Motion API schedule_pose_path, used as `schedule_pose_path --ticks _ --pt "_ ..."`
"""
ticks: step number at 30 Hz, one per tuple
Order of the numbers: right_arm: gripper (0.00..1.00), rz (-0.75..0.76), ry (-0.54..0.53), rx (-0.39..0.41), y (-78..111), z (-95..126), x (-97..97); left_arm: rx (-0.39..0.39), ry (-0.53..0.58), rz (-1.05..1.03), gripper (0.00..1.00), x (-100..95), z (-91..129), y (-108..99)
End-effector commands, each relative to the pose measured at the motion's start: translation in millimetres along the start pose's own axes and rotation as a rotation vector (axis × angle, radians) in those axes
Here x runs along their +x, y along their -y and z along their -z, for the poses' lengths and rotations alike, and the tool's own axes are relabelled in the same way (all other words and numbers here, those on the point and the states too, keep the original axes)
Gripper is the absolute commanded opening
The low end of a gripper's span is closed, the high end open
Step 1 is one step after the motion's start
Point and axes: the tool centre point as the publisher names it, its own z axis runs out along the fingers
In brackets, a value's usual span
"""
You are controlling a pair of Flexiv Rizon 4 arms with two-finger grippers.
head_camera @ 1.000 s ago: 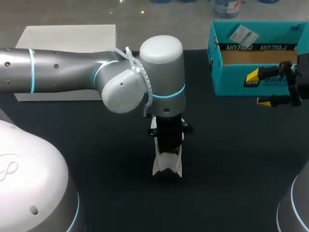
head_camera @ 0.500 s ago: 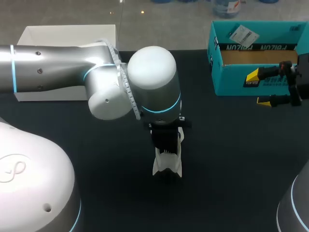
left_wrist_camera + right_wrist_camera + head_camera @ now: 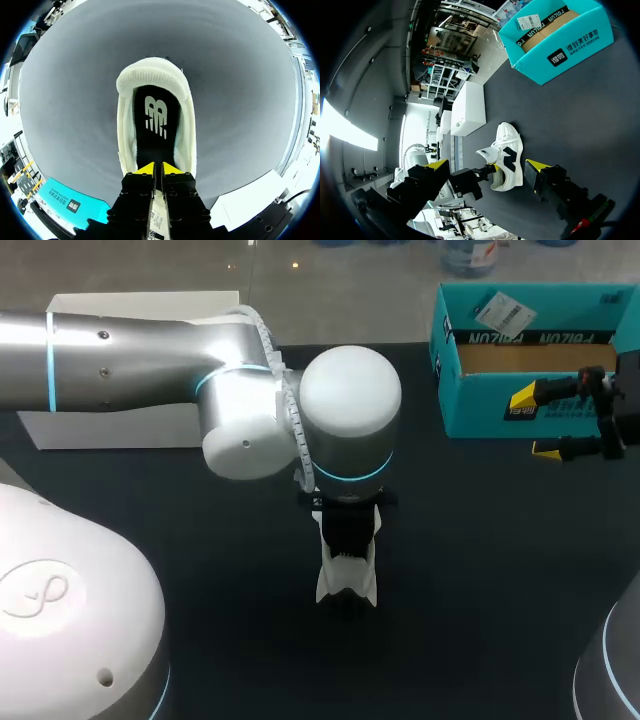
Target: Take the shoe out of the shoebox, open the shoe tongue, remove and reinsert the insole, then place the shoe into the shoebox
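Note:
A white shoe [image 3: 347, 578] with black side marks stands on the dark table mid-view, heel toward the camera. My left arm [image 3: 340, 430] hangs right over it. In the left wrist view my left gripper [image 3: 157, 169] sits at the shoe's [image 3: 155, 90] mouth, its yellow tips nearly together on the white tongue [image 3: 159, 220], above the black insole [image 3: 155, 125]. The right wrist view shows that tongue [image 3: 487, 151] pushed up from the shoe [image 3: 509, 162]. My right gripper [image 3: 533, 425] stands open, empty, in front of the teal shoebox [image 3: 500, 410].
The shoebox [image 3: 555, 50] is open, brown inside, at the table's far right corner. A white box lid [image 3: 130, 320] lies at the far left, behind my left arm. Bare dark tabletop lies between the shoe and the shoebox.
The left arm's wrist housing swung a little left, then right, while its gripper stayed at the shoe's tongue. The shoe and the right arm kept still.

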Motion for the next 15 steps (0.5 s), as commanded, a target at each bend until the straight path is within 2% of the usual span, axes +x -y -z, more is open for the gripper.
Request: schedule_pose_path --ticks 1,2,15 --pt "1.0 -0.002 0.005 -0.001 0.6 -0.8 0.6 -0.011 -0.019 -0.007 0.88 -6.6 -7.6 -2.5" --pt "1.0 -0.002 0.005 -0.001 0.6 -0.8 0.6 -0.011 -0.019 -0.009 1.0 -6.7 -8.5 -2.7" --pt "1.0 -0.002 0.005 -0.001 0.6 -0.8 0.6 -0.021 -0.047 -0.039 1.0 2.5 -7.2 -5.1"
